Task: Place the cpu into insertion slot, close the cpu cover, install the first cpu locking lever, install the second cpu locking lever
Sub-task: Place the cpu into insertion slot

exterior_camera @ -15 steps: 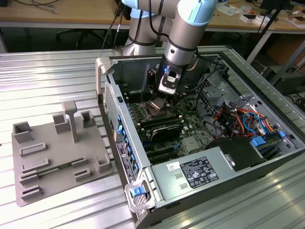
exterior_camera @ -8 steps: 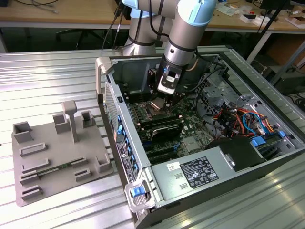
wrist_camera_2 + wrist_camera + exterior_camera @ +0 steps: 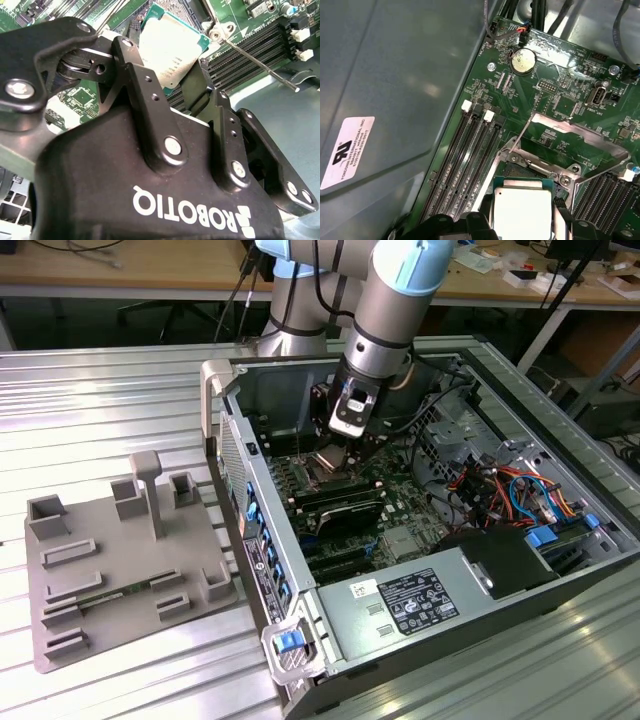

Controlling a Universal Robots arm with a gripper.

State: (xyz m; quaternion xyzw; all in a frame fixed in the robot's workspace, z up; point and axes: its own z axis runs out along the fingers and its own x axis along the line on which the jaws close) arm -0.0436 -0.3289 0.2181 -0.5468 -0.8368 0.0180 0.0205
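Observation:
In both wrist views my gripper is shut on the cpu, a small square chip with a silver-grey top and green edge, held by two opposite sides between the black fingers. The chip hangs just over the insertion slot, whose dark pin field shows past its edge. Behind the slot the cpu cover, a thin silver frame, stands hinged open. A thin locking lever sticks up beside the socket. In the exterior view the gripper is low inside the open computer case, over the motherboard.
Long black RAM slots run beside the socket, and a coin battery sits further along the board. The grey case wall is close by. A power supply, cable bundles and a grey fixture tray on the table are in view.

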